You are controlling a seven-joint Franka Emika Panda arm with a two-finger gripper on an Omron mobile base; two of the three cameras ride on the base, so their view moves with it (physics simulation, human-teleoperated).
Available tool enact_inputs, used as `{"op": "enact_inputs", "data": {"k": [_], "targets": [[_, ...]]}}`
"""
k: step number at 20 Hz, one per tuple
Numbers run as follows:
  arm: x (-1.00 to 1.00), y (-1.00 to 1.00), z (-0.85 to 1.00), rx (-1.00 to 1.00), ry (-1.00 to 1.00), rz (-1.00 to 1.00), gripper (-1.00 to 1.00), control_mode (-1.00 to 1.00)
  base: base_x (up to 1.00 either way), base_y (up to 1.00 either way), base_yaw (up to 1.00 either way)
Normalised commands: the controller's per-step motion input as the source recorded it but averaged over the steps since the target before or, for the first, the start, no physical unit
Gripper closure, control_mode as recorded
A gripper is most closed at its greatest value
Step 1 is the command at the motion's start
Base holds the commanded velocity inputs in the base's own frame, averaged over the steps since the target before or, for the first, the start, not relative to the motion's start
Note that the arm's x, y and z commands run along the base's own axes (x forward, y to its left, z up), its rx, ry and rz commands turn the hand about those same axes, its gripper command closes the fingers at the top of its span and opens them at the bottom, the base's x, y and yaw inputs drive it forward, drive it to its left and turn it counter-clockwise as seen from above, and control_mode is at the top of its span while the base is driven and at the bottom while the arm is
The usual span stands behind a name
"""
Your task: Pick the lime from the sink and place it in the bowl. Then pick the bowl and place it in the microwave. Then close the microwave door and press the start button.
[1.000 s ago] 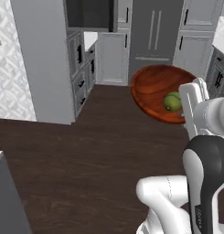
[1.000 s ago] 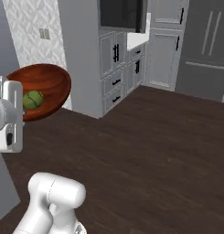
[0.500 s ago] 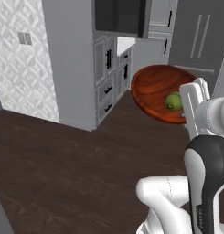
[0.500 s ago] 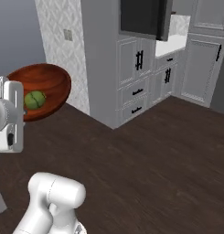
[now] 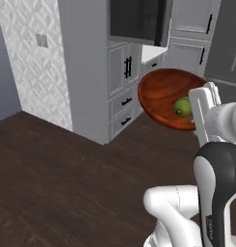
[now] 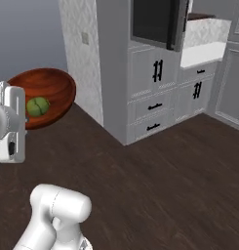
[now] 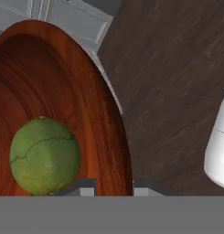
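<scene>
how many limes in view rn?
1. The lime lies inside the wooden bowl, near the rim the gripper is clamped on, carried above the floor. Nothing hidden that I can tell.

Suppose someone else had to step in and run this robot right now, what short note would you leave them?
Gripper: shut on the bowl's rim, carrying the bowl in the air over the dark floor.
Lime: lying in the bowl, near the gripped edge.
Microwave: ahead, high in the grey cabinet; its dark door looks swung open.
Done: lime in bowl, bowl picked up.
Left: set the bowl in the microwave, close the door, press start.
</scene>
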Motion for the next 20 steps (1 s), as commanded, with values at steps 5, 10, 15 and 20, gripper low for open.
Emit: {"op": "enact_inputs", "data": {"k": [5,10,15,20], "targets": [[0.0,0.0,0.0,0.0,0.0,0.0,1.0,1.0,0.03,-1.0,0.38],[0.0,0.0,0.0,0.0,0.0,0.0,1.0,1.0,0.04,-1.0,0.38],[0.0,0.0,0.0,0.0,0.0,0.0,1.0,1.0,0.06,-1.0,0.37],[0.0,0.0,0.0,0.0,0.0,0.0,1.0,1.0,0.07,-1.0,0.37]]}}
